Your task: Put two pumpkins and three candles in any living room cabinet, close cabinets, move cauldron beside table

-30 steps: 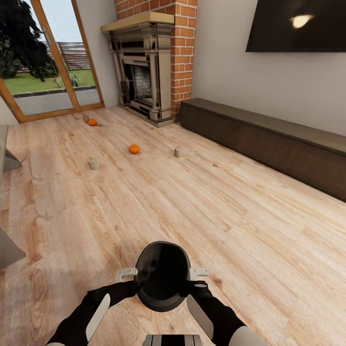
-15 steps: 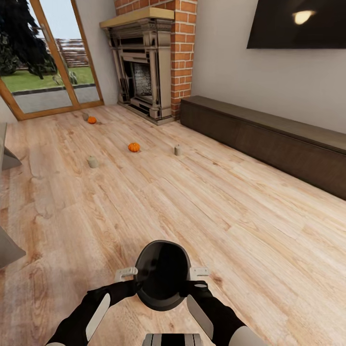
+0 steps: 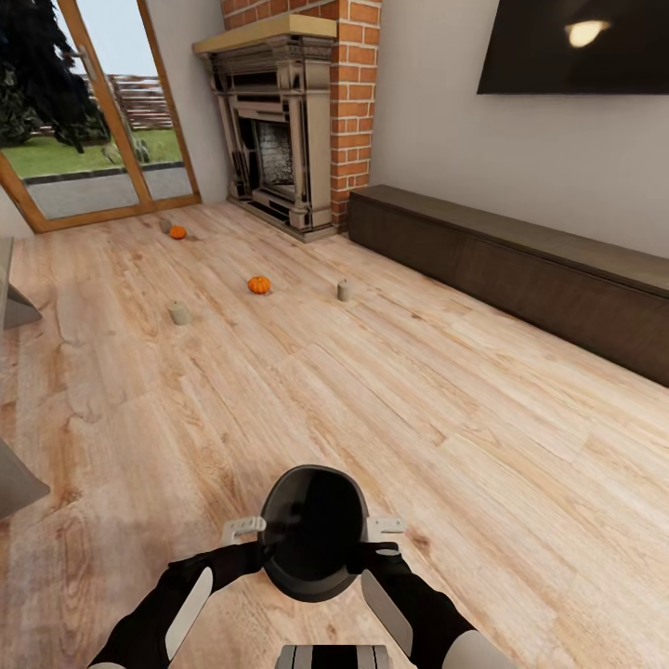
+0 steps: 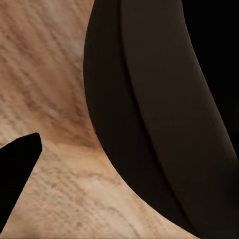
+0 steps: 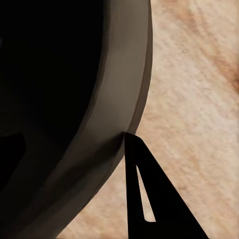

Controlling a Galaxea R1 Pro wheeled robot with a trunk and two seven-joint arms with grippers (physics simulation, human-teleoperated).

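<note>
Right below me, I have the cauldron (image 3: 312, 532) clamped between both hands, left hand (image 3: 243, 531) and right hand (image 3: 385, 529) gripping its rim. Farther off, two pumpkins (image 3: 259, 284) and three candles (image 3: 345, 291) dot the floor (image 3: 446, 418); the cabinet (image 3: 520, 269) lines the far wall, closed.

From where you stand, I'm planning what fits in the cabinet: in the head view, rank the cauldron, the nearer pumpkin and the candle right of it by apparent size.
1. Cauldron, by far the largest, partly because it is closest to the camera.
2. Nearer pumpkin.
3. Candle, slightly smaller; close enough to the pumpkin that I wouldn't insist.
</note>
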